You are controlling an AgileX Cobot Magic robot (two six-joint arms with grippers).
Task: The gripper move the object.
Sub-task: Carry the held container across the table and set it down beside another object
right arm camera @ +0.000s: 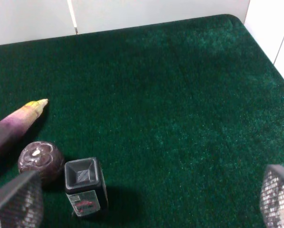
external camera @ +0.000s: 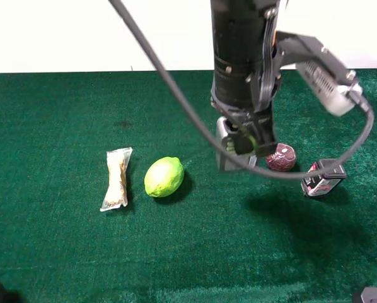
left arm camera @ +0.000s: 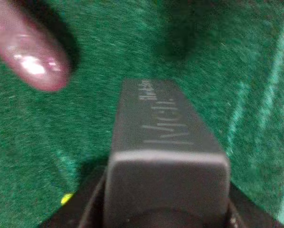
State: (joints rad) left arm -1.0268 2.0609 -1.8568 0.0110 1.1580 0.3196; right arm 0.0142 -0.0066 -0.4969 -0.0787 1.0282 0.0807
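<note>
Crowding the flat grey bottle (external camera: 222, 129) with dark label, black left gripper (external camera: 245, 146), bottle half hidden, wrist view blurred, grip closed on the bottle, right gripper (right arm camera: 146, 199) spread wide, empty.

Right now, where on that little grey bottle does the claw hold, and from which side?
Probably the flat body of the grey bottle, coming from above, where the left gripper hangs. Its straight, parallel sides should give the fingers even seats. The left gripper already holds it up, well above the purple ball.
</note>
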